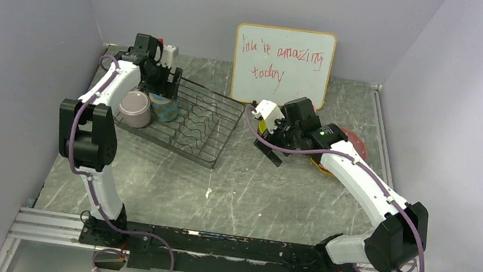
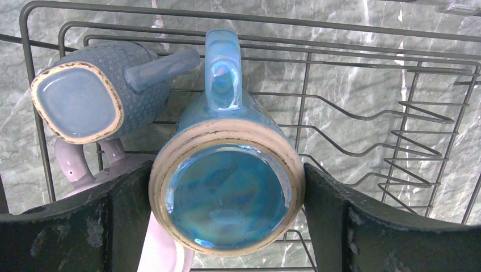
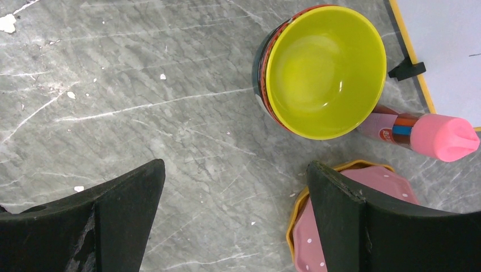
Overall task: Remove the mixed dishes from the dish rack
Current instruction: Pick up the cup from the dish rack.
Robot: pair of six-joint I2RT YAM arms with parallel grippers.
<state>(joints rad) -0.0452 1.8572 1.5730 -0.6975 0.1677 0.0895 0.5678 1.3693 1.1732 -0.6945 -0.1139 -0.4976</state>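
Observation:
The black wire dish rack [image 1: 200, 130] stands at the back left. In the left wrist view, a blue mug [image 2: 227, 198] stands upside down in the dish rack [image 2: 363, 153]. My left gripper [image 2: 227, 170] is shut on its base, one finger on each side. A small blue cup [image 2: 79, 99] and a lilac mug [image 2: 71, 164] stand beside it. My right gripper [image 3: 235, 170] is open and empty above the table. Beyond it, a yellow bowl [image 3: 323, 68] sits nested in a dark-rimmed bowl [image 3: 262, 62]. A pink speckled plate [image 3: 317, 246] lies on an orange-yellow plate [image 3: 297, 211] under the right finger.
A small pink-capped bottle [image 3: 431, 135] stands by the bowls. The white board with red writing [image 1: 282, 64] leans on the back wall. Grey walls close in the left, back and right sides. White crumbs lie on the marble table [image 1: 208, 192].

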